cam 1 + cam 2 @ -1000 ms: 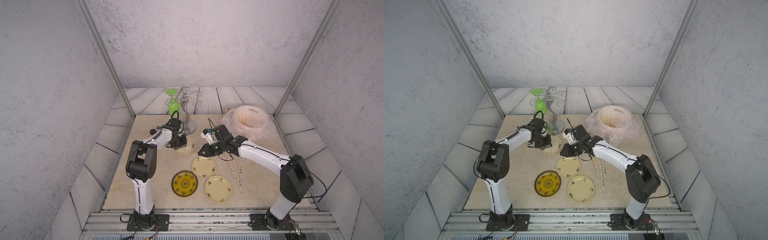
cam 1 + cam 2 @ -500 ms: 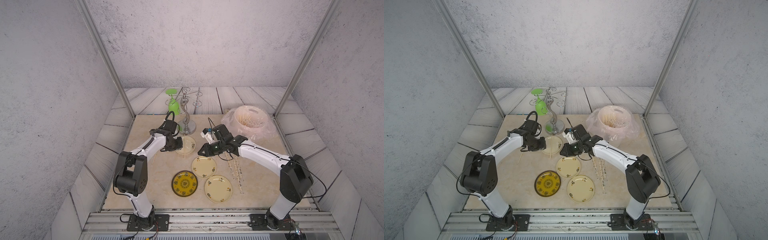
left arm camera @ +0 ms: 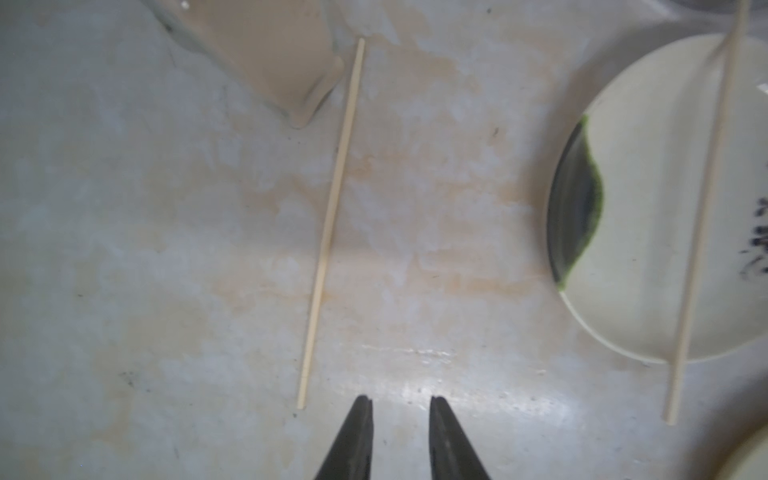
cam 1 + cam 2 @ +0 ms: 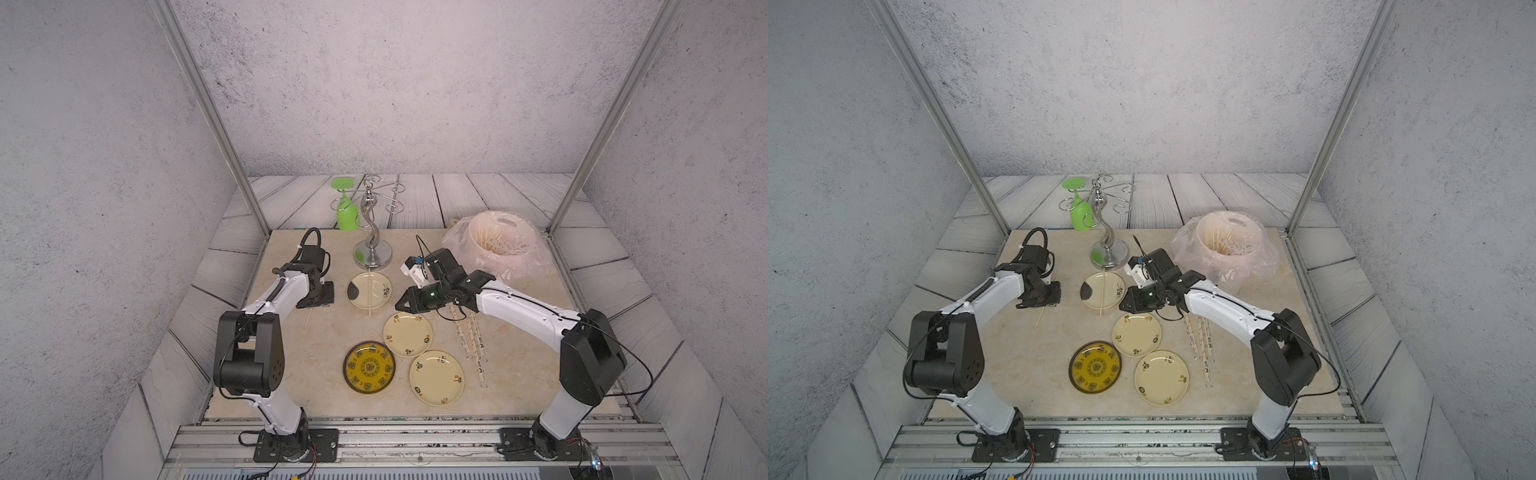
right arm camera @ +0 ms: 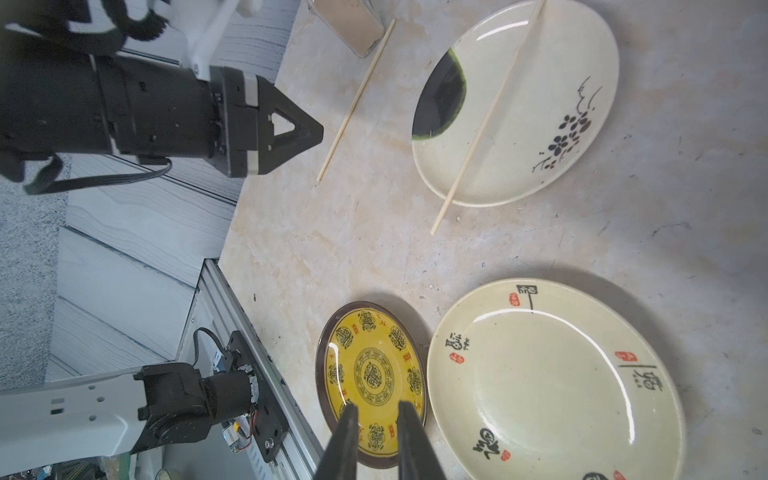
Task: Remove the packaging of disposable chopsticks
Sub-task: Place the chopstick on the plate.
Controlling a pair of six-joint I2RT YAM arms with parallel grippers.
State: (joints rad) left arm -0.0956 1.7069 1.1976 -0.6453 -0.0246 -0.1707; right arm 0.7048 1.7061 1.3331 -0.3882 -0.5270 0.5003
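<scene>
The left hand (image 4: 321, 297) hangs low over the tabletop (image 4: 316, 374). Its two dark fingers are slightly spread with nothing between them, and the left wrist view shows bare stone in the gap. One bare chopstick (image 3: 328, 224) lies flat on the tabletop just beside that hand. Its near end stops close to one fingertip (image 3: 362, 409) but outside the gap, and does not touch it. In both top views the hand partly hides this stick.

A second chopstick (image 4: 369, 293) lies across the cream plate (image 4: 379, 297) with the dark patch, one end overhanging the rim onto the tabletop. That plate sits between the two hands, apart from both. The right hand (image 4: 402, 305) points toward the plate. In the right wrist view its fingers stand a narrow gap apart and are empty.

The packaging (image 4: 473, 349), a few clear printed sleeves with pale sticks inside, lies on the tabletop to the right of the right hand. It is partly under that arm's forearm and beside two cream plates (image 4: 407, 334) with printed motifs. Neither hand touches it.
</scene>
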